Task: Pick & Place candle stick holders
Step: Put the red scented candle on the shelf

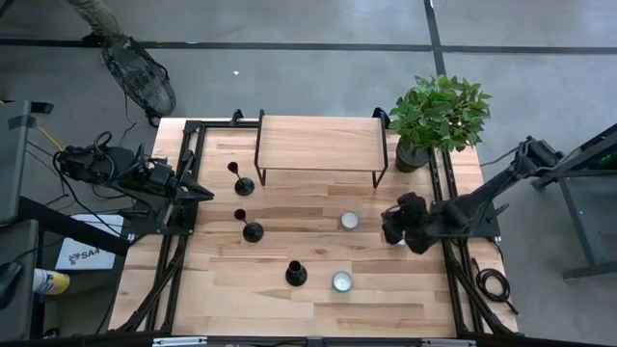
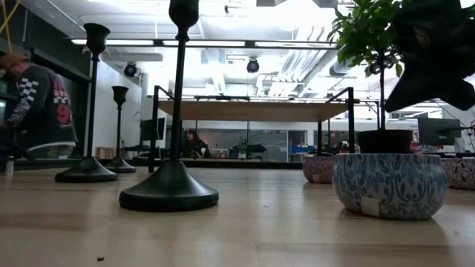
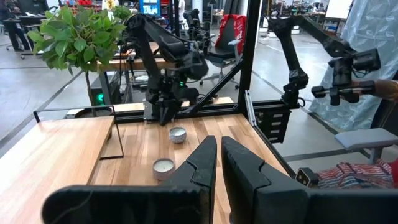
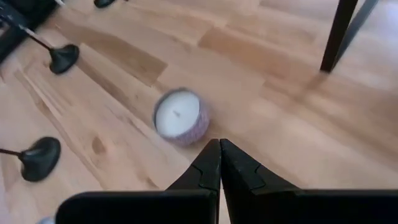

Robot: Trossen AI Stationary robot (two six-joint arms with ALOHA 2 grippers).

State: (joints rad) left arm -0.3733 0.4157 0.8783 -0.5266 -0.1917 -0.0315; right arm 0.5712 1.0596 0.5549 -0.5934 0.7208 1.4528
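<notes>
Three black candlestick holders stand upright on their round bases on the wooden table: one at the far left (image 1: 241, 181), one in the middle (image 1: 250, 227), one nearer the front (image 1: 295, 273). The low view shows them too, the nearest (image 2: 173, 148) in front. My left gripper (image 1: 204, 193) is shut and empty at the table's left edge, beside the far holder. My right gripper (image 1: 388, 227) is shut and empty at the right side, above the table next to a candle tin (image 4: 180, 116).
A wooden riser shelf on black legs (image 1: 318, 145) stands at the far middle. A potted plant (image 1: 436, 116) stands at the far right. Three candle tins sit on the table, one partly hidden under my right gripper, one by my right gripper (image 1: 349, 221), one near the front (image 1: 341, 280). A person (image 2: 37, 111) stands beyond the table.
</notes>
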